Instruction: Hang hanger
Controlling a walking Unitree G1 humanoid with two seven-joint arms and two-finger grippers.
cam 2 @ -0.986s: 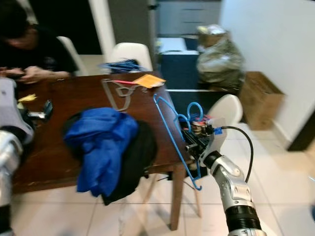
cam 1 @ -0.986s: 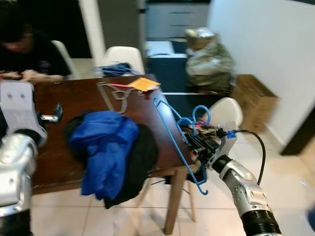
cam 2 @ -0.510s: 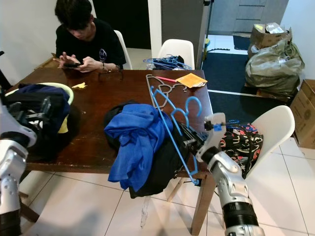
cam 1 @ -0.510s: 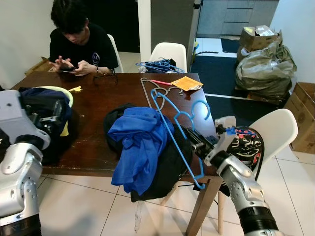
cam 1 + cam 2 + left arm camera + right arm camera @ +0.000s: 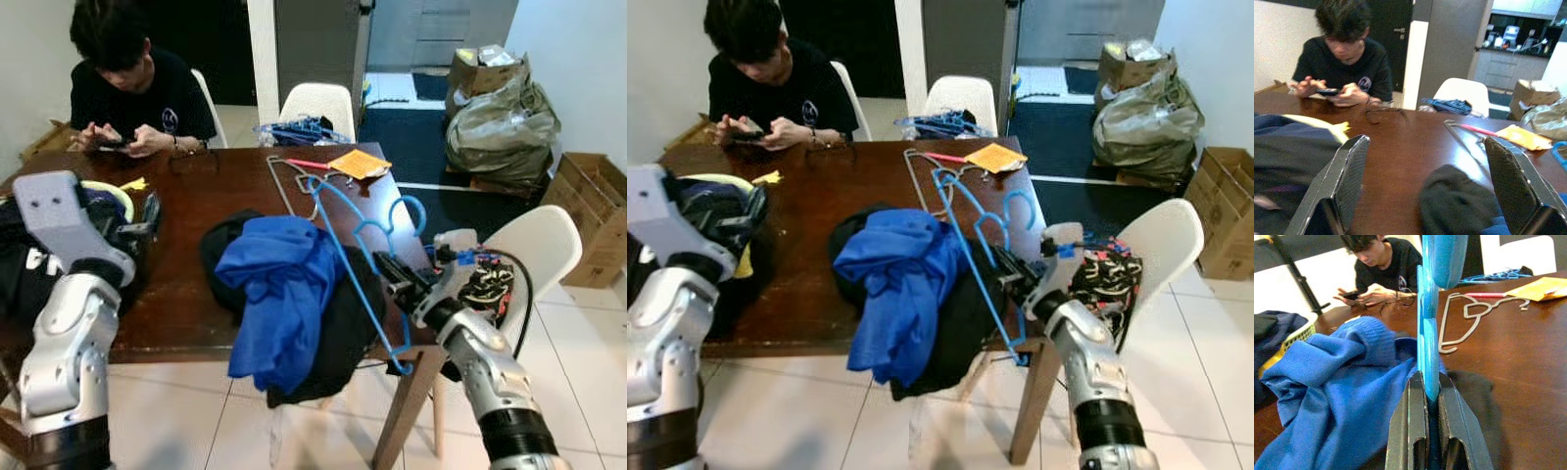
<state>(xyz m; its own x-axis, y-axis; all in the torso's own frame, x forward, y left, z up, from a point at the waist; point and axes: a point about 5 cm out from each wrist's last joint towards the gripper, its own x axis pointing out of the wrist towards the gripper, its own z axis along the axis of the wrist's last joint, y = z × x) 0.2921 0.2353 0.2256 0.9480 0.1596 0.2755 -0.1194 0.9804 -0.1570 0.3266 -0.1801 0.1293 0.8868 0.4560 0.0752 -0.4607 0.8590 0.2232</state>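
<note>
Blue hanger (image 5: 358,255) clamped in our right gripper (image 5: 394,283) beside the table (image 5: 196,206); left gripper (image 5: 1425,186) jaws wide, empty, above it.

Two silver, cylindrical metal arms end below in black ribbed cuffs. The left arm (image 5: 67,333) carries a flat pale-grey wrist block at its 12 o'clock end. The right arm (image 5: 487,372) bears a white wrist housing with a blue connector and a black cable looping toward 3 o'clock. The left gripper (image 5: 1427,181) and right gripper (image 5: 1431,431) each have two long, black, faceted fingers (image 5: 1344,174).
</note>
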